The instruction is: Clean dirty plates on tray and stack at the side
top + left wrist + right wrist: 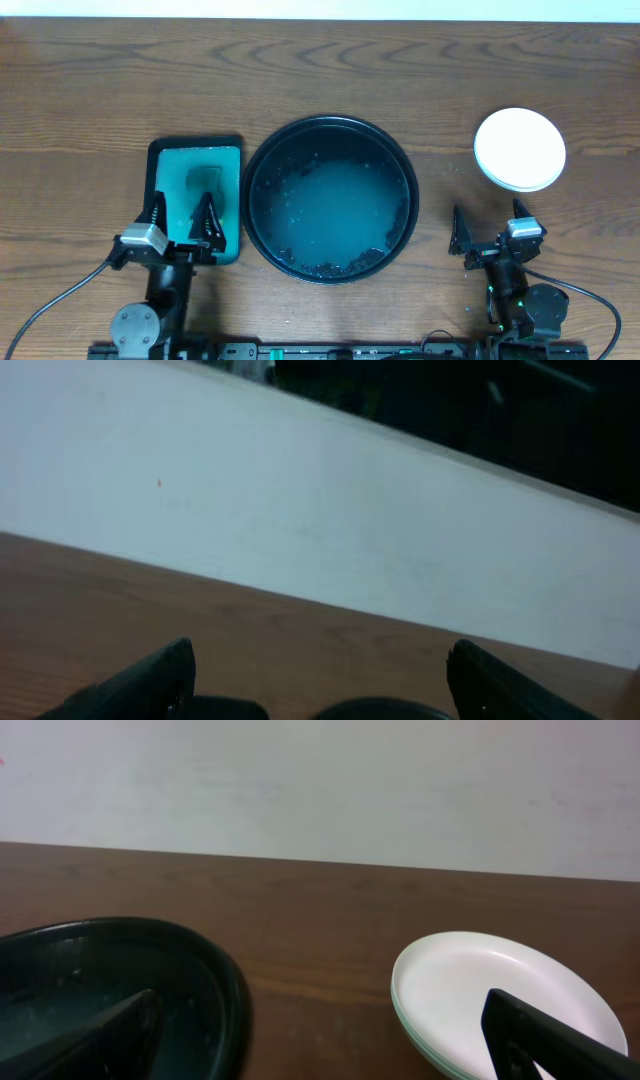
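The large round black tray (330,198) sits at the table's middle, with a pale wet film and dark specks inside and no plates on it; its rim also shows in the right wrist view (215,970). The plates (519,149) stand stacked at the right, a white one on top; mint edges show under it in the right wrist view (500,995). My left gripper (181,218) is open and empty over the teal tray's near end. My right gripper (490,230) is open and empty, just in front of the stack.
A small rectangular teal tray (195,170) with a black rim lies left of the black tray, a darker teal sponge-like lump (205,182) on it. A pale wall (320,510) rises behind the table's far edge.
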Motion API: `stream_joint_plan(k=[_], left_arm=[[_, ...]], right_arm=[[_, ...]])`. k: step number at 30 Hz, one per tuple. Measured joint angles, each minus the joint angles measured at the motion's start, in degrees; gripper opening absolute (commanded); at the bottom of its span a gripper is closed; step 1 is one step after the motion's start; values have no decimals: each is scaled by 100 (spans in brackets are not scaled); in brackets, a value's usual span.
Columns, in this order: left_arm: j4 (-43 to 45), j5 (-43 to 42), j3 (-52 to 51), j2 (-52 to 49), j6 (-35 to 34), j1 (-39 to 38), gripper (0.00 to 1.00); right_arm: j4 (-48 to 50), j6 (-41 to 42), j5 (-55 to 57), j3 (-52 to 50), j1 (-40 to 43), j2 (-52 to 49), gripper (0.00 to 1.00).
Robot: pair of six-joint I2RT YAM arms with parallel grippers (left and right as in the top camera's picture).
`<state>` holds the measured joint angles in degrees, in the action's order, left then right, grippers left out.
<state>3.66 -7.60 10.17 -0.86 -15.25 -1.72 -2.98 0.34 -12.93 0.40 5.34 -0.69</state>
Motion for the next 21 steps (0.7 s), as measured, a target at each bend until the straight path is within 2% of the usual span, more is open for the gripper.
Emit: stream_joint_plan(k=[10, 21], left_arm=[[291, 0, -872, 13, -87, 0, 81], [-433, 133, -960, 26, -103, 0, 81]], right_arm=[[0, 0, 9, 0, 0, 0, 99], [0, 0, 11, 0, 0, 0, 99]])
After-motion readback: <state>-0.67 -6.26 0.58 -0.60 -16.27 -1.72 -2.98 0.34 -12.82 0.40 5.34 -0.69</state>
